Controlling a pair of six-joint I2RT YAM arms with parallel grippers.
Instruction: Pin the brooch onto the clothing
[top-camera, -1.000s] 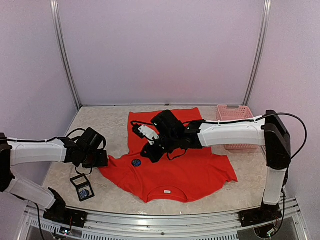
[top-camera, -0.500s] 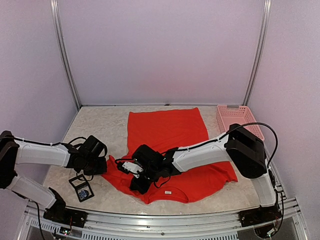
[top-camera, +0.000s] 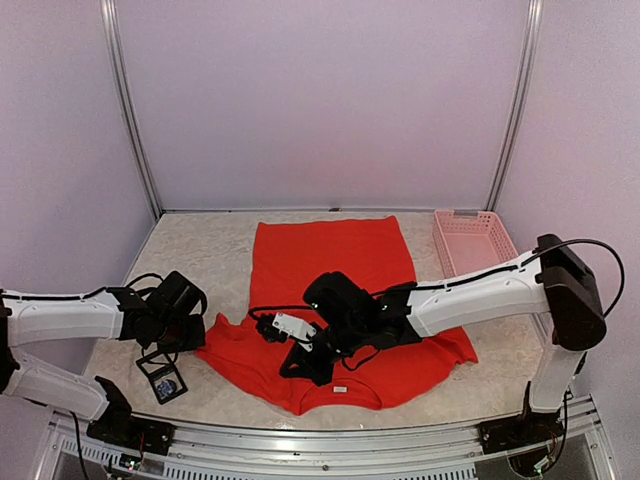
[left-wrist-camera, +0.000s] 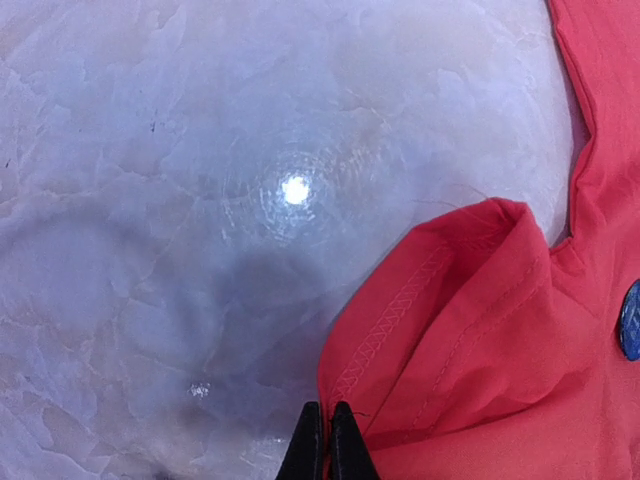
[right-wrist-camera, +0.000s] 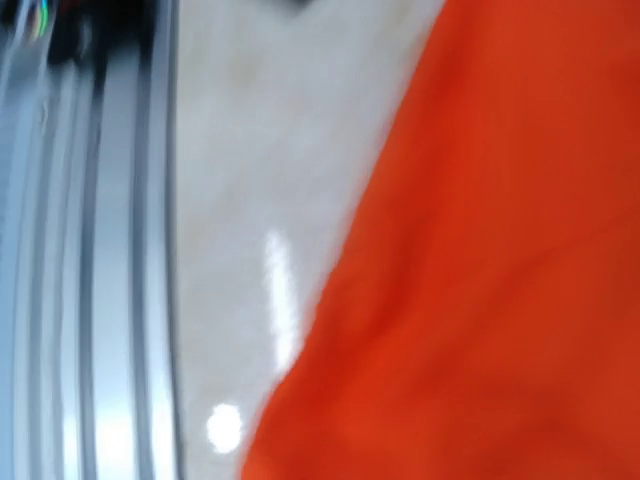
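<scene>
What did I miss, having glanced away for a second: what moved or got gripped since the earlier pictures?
The right gripper, shut, swung from the middle of the red T-shirt toward its near neckline edge. The left gripper closed at the sleeve hem, which now looks bunched. The brooch remains on the shirt; the black box and pink basket stayed put.

I've got the shirt (top-camera: 330, 265) lying mid-surface (top-camera: 200, 250), neck toward the near edge, hem toward the back. Basket (top-camera: 475, 240) is at back right, near the shirt's far right corner. Small case (top-camera: 164, 381) is front left, off the shirt, near the left-hand sleeve. Brooch (left-wrist-camera: 630, 320) is on the shirt, right of the sleeve fold. Left gripper (left-wrist-camera: 327, 440) is at that sleeve's edge. Right gripper (top-camera: 305, 362) is over the shirt's near part, by the neck.
</scene>
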